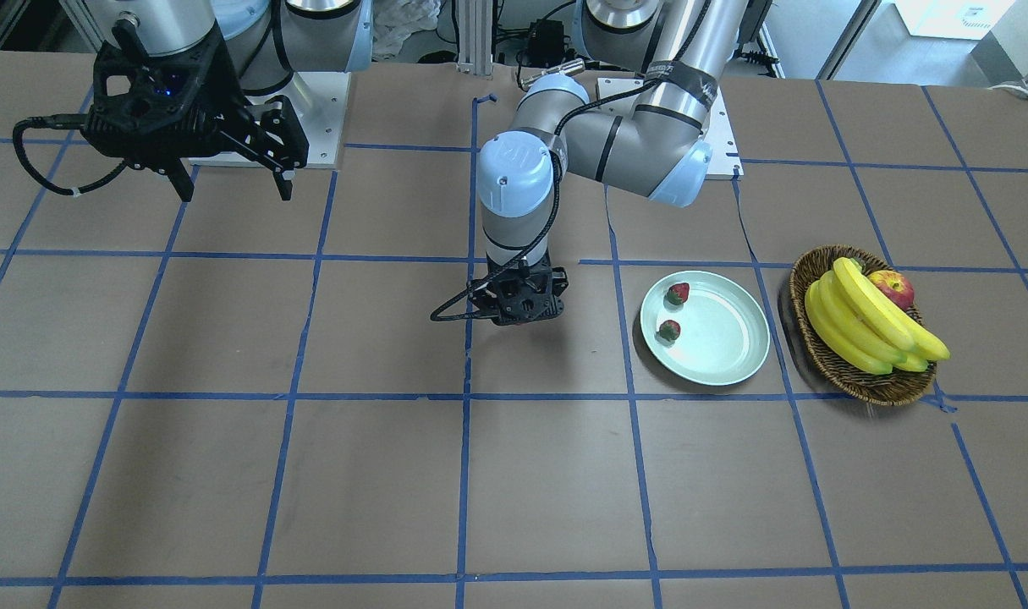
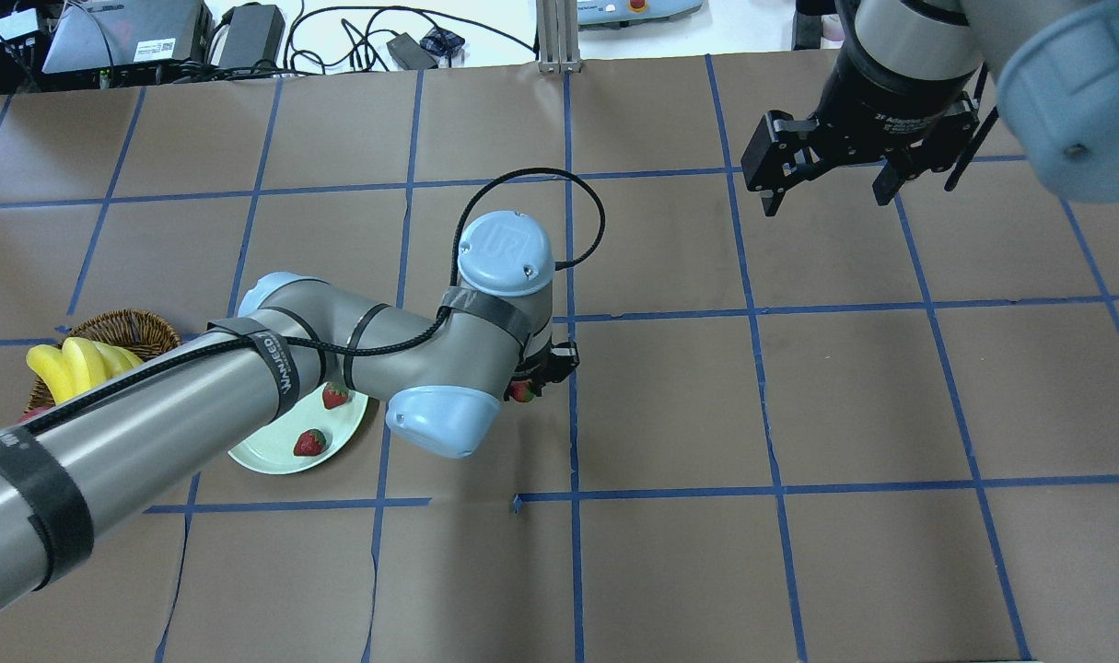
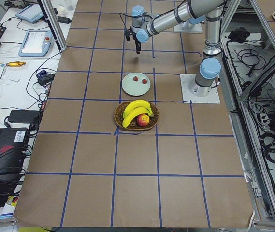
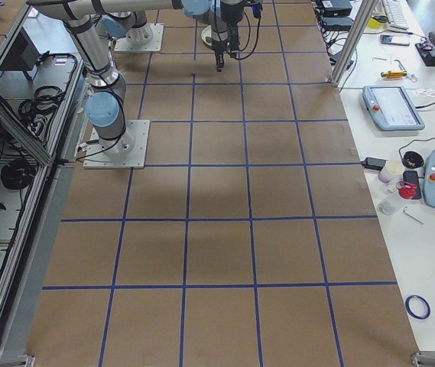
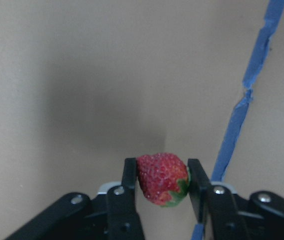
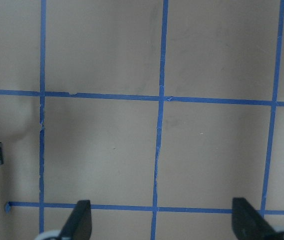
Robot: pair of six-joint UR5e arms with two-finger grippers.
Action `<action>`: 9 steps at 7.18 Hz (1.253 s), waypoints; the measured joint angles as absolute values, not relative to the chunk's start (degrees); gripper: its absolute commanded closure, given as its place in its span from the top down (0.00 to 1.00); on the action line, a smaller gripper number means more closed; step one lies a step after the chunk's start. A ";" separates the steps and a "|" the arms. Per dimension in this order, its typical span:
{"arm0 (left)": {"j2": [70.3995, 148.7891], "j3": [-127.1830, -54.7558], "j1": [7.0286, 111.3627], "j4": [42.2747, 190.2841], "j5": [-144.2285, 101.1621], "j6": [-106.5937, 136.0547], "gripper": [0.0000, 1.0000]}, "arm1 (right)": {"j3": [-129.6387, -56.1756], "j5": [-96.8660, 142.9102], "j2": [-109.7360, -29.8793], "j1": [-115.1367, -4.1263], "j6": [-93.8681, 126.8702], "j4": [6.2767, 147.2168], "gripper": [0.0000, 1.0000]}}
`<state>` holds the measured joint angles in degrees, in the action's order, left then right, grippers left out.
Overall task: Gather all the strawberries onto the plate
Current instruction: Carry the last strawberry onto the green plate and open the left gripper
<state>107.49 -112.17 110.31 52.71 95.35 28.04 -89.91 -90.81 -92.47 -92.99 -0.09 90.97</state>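
Observation:
My left gripper (image 5: 162,182) is shut on a strawberry (image 5: 161,179), red with a green cap, held above the brown table. In the overhead view this strawberry (image 2: 522,392) peeks out under the left wrist (image 2: 531,368), right of the plate. The pale mint-green plate (image 2: 273,456) holds two strawberries (image 2: 335,396) (image 2: 308,443); they also show in the front view (image 1: 678,293) (image 1: 669,331) on the plate (image 1: 725,347). My right gripper (image 2: 831,189) is open and empty, high over the table's far right (image 1: 230,182).
A brown wicker basket (image 1: 827,355) with bananas (image 1: 869,326) and a red apple (image 1: 893,288) stands just beside the plate. Blue tape lines grid the brown table. A blue tape line (image 5: 241,115) runs beside the held strawberry.

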 measured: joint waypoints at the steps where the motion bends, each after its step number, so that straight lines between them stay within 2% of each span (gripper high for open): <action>1: 105.66 -113.03 106.45 54.66 96.71 22.20 0.00 | -89.91 -90.85 -92.44 -92.99 -0.09 90.97 1.00; 5: 99.50 -121.39 86.37 56.12 99.74 -6.49 0.00 | -89.91 -90.82 -92.44 -92.99 -0.09 90.97 1.00; 6: 99.01 -122.36 83.04 55.99 100.09 -10.90 0.74 | -89.91 -90.83 -92.43 -92.99 -0.09 90.97 1.00; 7: 99.03 -122.94 81.15 56.18 100.30 -13.79 0.97 | -89.91 -90.83 -92.44 -92.99 -0.09 90.97 1.00; 9: 98.39 -123.11 80.37 55.90 99.79 -14.38 1.00 | -89.86 -90.85 -92.40 -92.99 -0.09 90.95 1.00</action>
<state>98.39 -123.11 80.37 55.90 99.79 -14.38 -89.86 -90.85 -92.40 -92.99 -0.09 90.95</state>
